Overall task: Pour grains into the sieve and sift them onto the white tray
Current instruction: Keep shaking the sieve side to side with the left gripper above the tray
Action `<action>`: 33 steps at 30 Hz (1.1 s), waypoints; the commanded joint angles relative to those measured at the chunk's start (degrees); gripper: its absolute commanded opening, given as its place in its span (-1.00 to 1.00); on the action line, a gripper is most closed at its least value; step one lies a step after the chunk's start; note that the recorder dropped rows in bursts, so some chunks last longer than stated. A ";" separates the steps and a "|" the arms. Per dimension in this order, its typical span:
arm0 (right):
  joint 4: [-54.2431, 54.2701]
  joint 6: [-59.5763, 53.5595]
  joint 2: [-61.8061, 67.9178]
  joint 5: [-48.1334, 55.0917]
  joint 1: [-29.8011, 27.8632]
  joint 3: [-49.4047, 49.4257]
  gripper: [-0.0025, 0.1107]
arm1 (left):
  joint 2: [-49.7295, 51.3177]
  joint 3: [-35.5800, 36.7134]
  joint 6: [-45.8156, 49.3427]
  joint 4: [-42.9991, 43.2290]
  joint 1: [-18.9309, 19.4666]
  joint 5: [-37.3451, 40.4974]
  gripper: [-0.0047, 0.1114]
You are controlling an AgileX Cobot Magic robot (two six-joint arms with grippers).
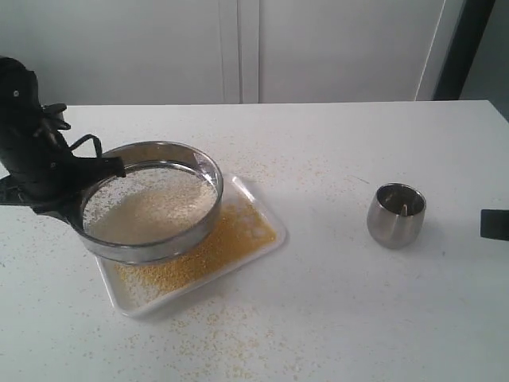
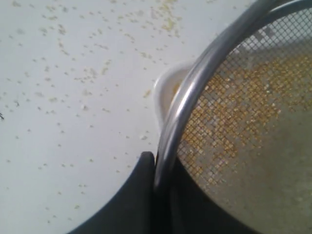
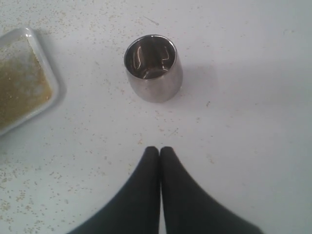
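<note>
The sieve (image 1: 151, 203), a wide steel ring with mesh bottom, hangs tilted over the white tray (image 1: 269, 208) and holds whitish grains (image 1: 147, 205). Fine yellow granules (image 1: 211, 248) cover the tray under it. My left gripper (image 1: 79, 195) is shut on the sieve's rim (image 2: 183, 105) at its left side; through the mesh (image 2: 243, 112) the yellow granules show below. My right gripper (image 3: 159, 149) is shut with nothing in it, hovering over the table short of the small steel cup (image 3: 153, 67). Only a dark part of it shows at the exterior view's right edge.
The steel cup (image 1: 396, 213) stands upright to the right of the tray and looks empty. Sparse crumbs (image 1: 231, 334) are scattered over the white tabletop around the tray. A corner of the tray (image 3: 29, 80) shows in the right wrist view.
</note>
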 commanded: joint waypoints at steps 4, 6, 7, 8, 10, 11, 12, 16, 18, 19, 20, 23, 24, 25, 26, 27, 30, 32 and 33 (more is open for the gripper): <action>-0.28 0.02 -0.35 -0.32 0.12 0.27 -0.96 | 0.05 -0.07 -6.89 5.31 -0.55 0.55 -0.92; -0.28 0.02 -0.35 -0.32 0.12 0.27 -0.96 | 0.05 -0.07 -3.98 -1.11 0.01 1.62 -0.92; -0.28 0.02 -0.35 -0.32 0.12 0.27 -0.96 | 0.05 -0.07 2.73 -5.77 -1.19 0.88 -0.92; -0.28 0.02 -0.35 -0.32 0.12 0.27 -0.96 | 0.05 -0.07 9.59 -9.22 -2.27 -0.08 -0.92; -0.28 1.45 -0.35 -0.21 0.12 0.27 -0.96 | 0.15 -0.07 15.51 -8.26 -4.09 -4.41 -0.92; -0.28 1.04 -0.35 -0.21 0.12 0.27 -0.96 | 0.17 -0.07 13.62 -5.99 -3.76 -5.54 -0.92; -0.28 1.00 -0.35 -0.21 0.12 0.27 -0.96 | 0.29 -0.07 9.95 -3.93 -2.79 -5.68 -0.92; -0.28 1.01 -0.35 -0.11 0.12 0.27 -0.96 | 0.29 -0.16 5.35 -7.65 1.67 -0.41 -0.92; -0.28 1.01 -0.35 -0.11 0.12 0.27 -0.96 | 0.29 0.21 14.30 -14.14 -0.74 -0.55 -0.92; -0.28 1.01 -0.35 -0.21 0.12 0.27 -0.96 | 0.29 0.31 17.23 -15.19 -2.38 -2.00 -0.92; -0.28 1.01 -0.35 -0.21 0.12 0.27 -0.96 | 0.29 0.31 18.45 -14.60 -3.46 -3.82 -0.92; -0.28 1.01 -0.35 -0.21 0.12 0.27 -0.96 | 0.41 0.07 12.63 -4.52 -2.23 -3.85 -0.92; -0.28 1.01 -0.35 -0.21 0.12 0.27 -0.96 | 0.41 -0.05 7.89 -1.56 -0.09 -1.39 -0.92; -0.28 1.01 -0.35 -0.21 0.12 0.27 -0.96 | 0.41 -0.05 3.90 -1.10 2.12 0.75 -0.92; -0.28 1.01 -0.35 -0.21 0.12 0.27 -0.96 | 0.41 -0.05 2.18 -3.03 3.87 2.66 -0.92; -0.28 1.01 -0.35 -0.21 0.12 0.27 -0.96 | 0.41 -0.05 4.34 -5.71 4.42 3.54 -0.92; -0.28 1.01 -0.35 -0.21 0.12 0.27 -0.96 | 0.41 0.87 16.74 -17.18 0.72 -0.35 -0.92; -0.28 1.01 -0.35 -0.21 0.12 0.27 -0.96 | 0.41 0.97 23.10 -16.08 -2.87 -4.93 -0.92; -0.28 1.01 -0.35 -0.21 0.12 0.27 -0.96 | 0.41 0.97 22.95 -13.10 -3.38 -5.33 -0.92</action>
